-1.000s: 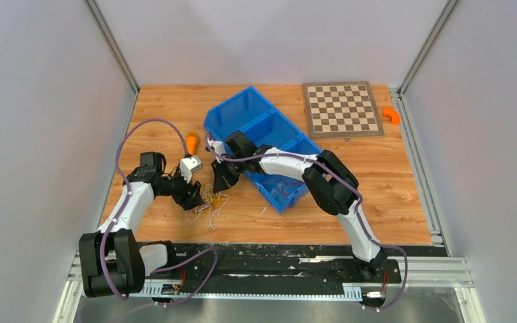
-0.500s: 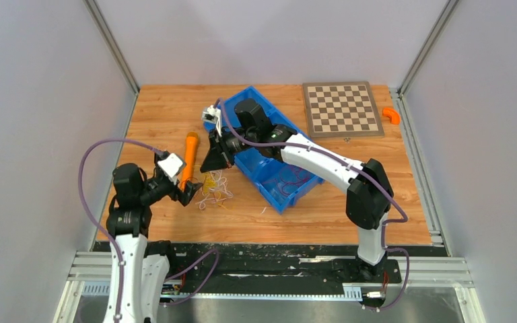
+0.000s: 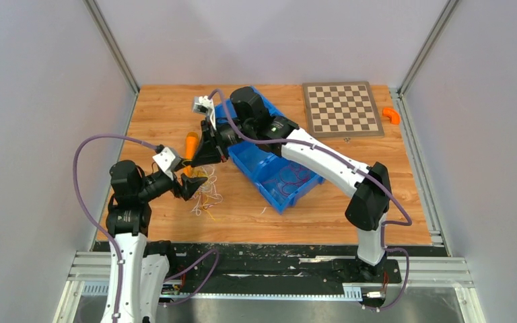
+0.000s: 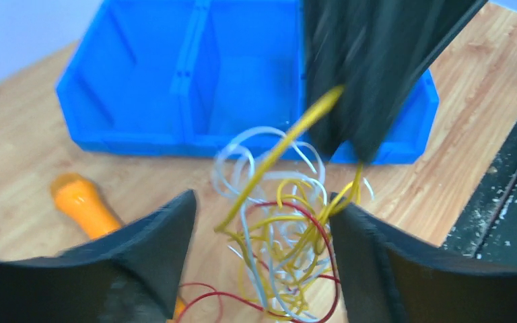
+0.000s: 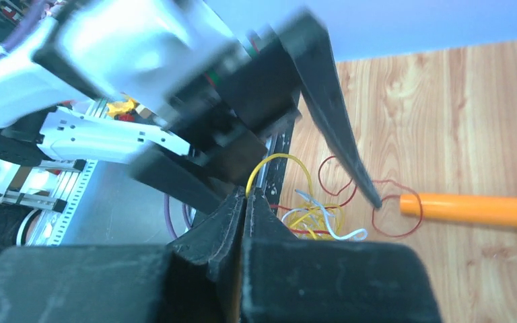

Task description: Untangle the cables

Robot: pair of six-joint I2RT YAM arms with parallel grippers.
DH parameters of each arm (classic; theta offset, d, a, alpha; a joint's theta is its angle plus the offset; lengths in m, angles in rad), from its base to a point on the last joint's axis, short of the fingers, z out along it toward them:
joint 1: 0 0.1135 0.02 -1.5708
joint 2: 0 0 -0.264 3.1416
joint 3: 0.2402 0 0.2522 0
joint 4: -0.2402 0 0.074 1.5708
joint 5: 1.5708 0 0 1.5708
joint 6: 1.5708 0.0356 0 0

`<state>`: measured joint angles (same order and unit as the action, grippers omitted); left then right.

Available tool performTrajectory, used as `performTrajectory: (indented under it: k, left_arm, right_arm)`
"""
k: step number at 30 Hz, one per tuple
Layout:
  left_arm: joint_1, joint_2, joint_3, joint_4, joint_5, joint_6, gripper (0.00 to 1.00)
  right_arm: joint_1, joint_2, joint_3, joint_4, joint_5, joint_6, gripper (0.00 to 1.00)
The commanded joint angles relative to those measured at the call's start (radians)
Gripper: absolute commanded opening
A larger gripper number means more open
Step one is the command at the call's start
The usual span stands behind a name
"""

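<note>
Wooden table [image 3: 168, 108] under grey walls, both arms leaning in at the left side, and the action sits beside the blue bin [image 3: 279, 202]. Cables [image 3: 205, 195] lie in a loose tangle on the wood, just left of the bin's near end and below the orange handle [image 3: 191, 142]. Left gripper [image 3: 195, 188] sits high at the tangle's left edge, jaws spread wide, and its wrist view shows white, yellow and red loops in the gap between its fingers [image 4: 155, 249], none of them pinched. Right gripper [image 3: 196, 163] reaches over from the bin, pointing nearly level above the pile, jaws pressed together on a yellow strand that runs in a slack curve up from the heap. Chessboard [image 3: 342, 109] lies at the far right, well apart from it all.
</note>
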<state>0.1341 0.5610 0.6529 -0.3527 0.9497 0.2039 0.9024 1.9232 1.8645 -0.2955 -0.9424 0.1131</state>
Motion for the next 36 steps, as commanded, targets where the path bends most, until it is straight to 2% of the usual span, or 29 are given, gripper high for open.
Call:
performTrajectory:
  k: [1, 3, 7, 9, 11, 12, 14, 18, 25, 36]
  left_arm:
    - [-0.002, 0.021, -0.060, 0.014, 0.017, -0.011, 0.70]
    - [0.000, 0.020, -0.089, 0.002, -0.018, -0.004, 0.57]
    - [0.040, 0.027, -0.128, -0.091, -0.072, 0.098, 0.45]
    - [0.104, 0.049, -0.118, -0.103, -0.078, 0.122, 0.38]
    - [0.124, 0.098, -0.090, -0.171, -0.121, 0.215, 0.29]
    - [0.128, 0.137, -0.081, -0.238, -0.134, 0.307, 0.25]
    - [0.144, 0.178, -0.075, -0.304, -0.166, 0.408, 0.21]
    - [0.177, 0.211, -0.086, -0.366, -0.167, 0.548, 0.18]
    - [0.184, 0.253, -0.122, -0.374, -0.248, 0.688, 0.18]
    - [0.218, 0.301, -0.193, -0.362, -0.328, 0.809, 0.21]
  right_arm:
    - [0.003, -0.028, 0.149, 0.023, -0.038, -0.009, 0.00]
    - [0.003, -0.022, 0.203, 0.026, -0.041, 0.015, 0.00]
    - [-0.031, -0.026, 0.311, 0.056, -0.011, 0.083, 0.00]
    - [-0.063, -0.039, 0.342, 0.087, 0.018, 0.125, 0.00]
    - [-0.093, -0.054, 0.365, 0.105, 0.054, 0.139, 0.00]
    - [-0.111, -0.060, 0.377, 0.113, 0.068, 0.149, 0.00]
    - [-0.146, -0.067, 0.402, 0.132, 0.090, 0.178, 0.00]
    - [-0.218, -0.082, 0.439, 0.183, 0.129, 0.237, 0.00]
    - [-0.307, -0.106, 0.486, 0.248, 0.165, 0.282, 0.00]
    - [-0.462, -0.105, 0.577, 0.330, 0.224, 0.356, 0.00]
